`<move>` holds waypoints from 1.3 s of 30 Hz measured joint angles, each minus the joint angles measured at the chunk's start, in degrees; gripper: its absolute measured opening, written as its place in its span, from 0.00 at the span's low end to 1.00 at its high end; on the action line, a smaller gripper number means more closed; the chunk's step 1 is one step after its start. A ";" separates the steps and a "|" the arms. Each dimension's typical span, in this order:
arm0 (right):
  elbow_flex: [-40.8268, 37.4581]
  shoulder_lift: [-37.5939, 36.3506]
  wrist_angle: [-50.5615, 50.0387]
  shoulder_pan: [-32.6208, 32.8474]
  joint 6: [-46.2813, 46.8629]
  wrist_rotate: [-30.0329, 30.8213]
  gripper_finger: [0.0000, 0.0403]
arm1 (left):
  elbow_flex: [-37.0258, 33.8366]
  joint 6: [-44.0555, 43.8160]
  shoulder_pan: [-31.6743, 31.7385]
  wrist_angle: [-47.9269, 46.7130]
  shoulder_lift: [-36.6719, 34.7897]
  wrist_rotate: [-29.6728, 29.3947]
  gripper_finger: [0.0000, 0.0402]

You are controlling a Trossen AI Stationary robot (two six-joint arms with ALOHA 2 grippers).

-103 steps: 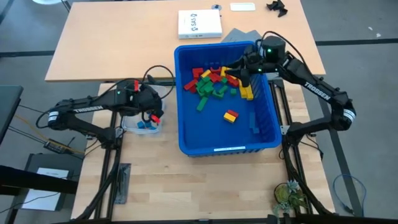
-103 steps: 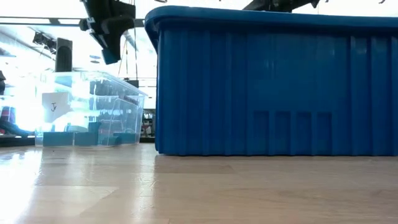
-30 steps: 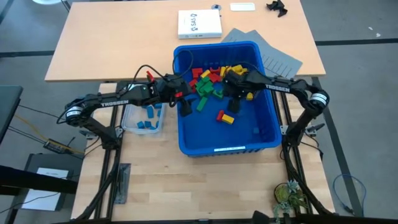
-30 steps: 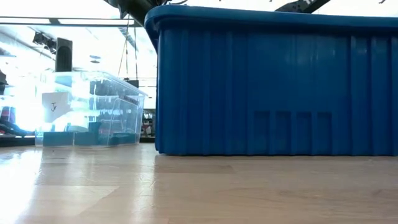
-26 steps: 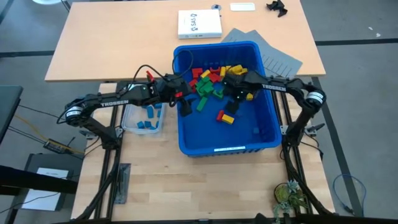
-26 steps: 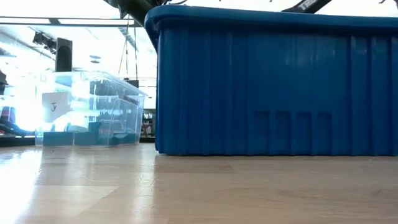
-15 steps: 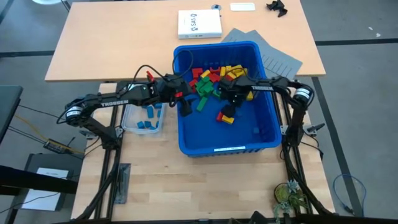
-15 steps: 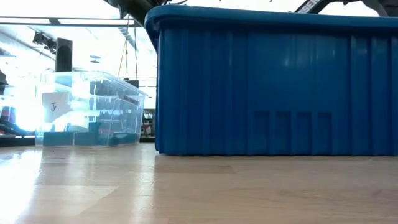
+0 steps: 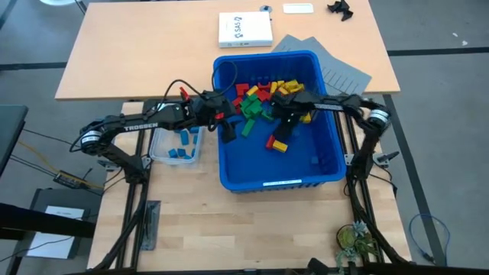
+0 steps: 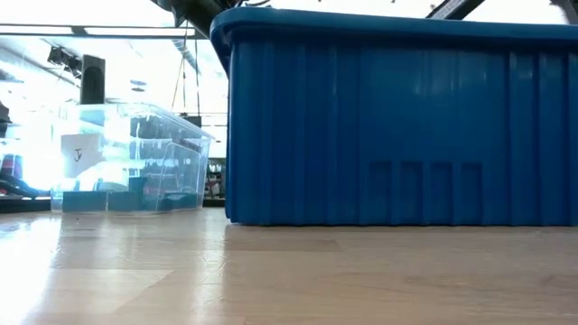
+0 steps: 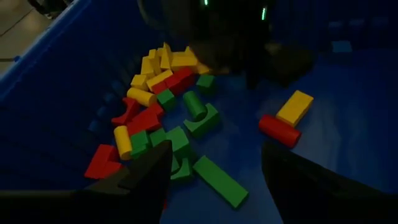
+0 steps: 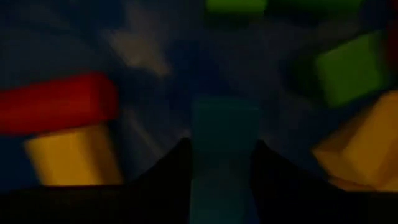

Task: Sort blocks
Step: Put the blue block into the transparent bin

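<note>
Your right gripper [image 12: 219,163], now lower inside the blue bin [image 9: 229,164], clamps a blue block [image 12: 222,134]; left gripper [image 11: 214,165] stands apart by the bin's left wall.

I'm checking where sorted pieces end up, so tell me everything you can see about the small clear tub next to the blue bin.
The small clear tub is a see-through plastic box with straight walls and an open top, standing upright on the wooden table. It sits just to the left of the large blue bin, partly beneath the left arm. A few blue blocks lie on its floor. In the low view a white label shows on it. No gripper touches it.
</note>
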 joint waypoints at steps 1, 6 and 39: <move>0.06 -2.05 0.09 0.00 -0.91 -1.74 0.31 | 0.00 0.01 -0.01 0.08 0.00 0.00 0.63; 0.06 -12.05 1.59 0.17 -5.16 -16.80 0.31 | 0.00 0.44 -0.70 3.12 0.00 2.46 0.63; 0.08 -17.92 14.94 11.23 -1.20 -52.24 0.31 | 0.13 10.43 -13.03 27.01 11.02 21.40 0.48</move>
